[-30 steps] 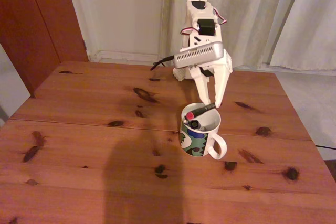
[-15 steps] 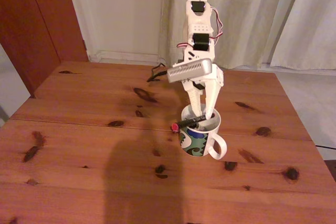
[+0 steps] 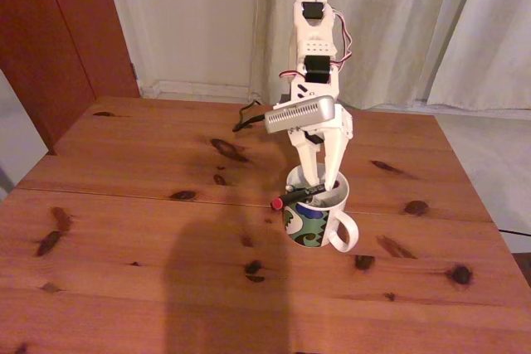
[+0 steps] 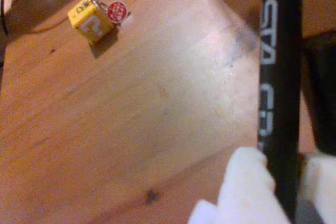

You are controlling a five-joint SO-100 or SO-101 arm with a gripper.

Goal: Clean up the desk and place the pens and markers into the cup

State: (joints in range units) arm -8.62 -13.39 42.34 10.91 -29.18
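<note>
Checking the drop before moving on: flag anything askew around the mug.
The black pen lies nearly flat across the cup rim, its red tip jutting past the left edge in the fixed view, still between the claw fingers.

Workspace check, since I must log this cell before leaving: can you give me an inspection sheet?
Surface: reddish-brown pine desk, dark knots, a seam across its width.
Job's things: patterned white cup upright near the middle; black pen with red tip slanting across the cup's rim.
Clutter: small yellow cube with a red-and-white tag in the wrist view.
Grippers: gripper over the cup, white fingers on either side of the pen.
Cables: dark cable left of the arm's base.
Surroundings: pale curtains, red-brown door.
</note>
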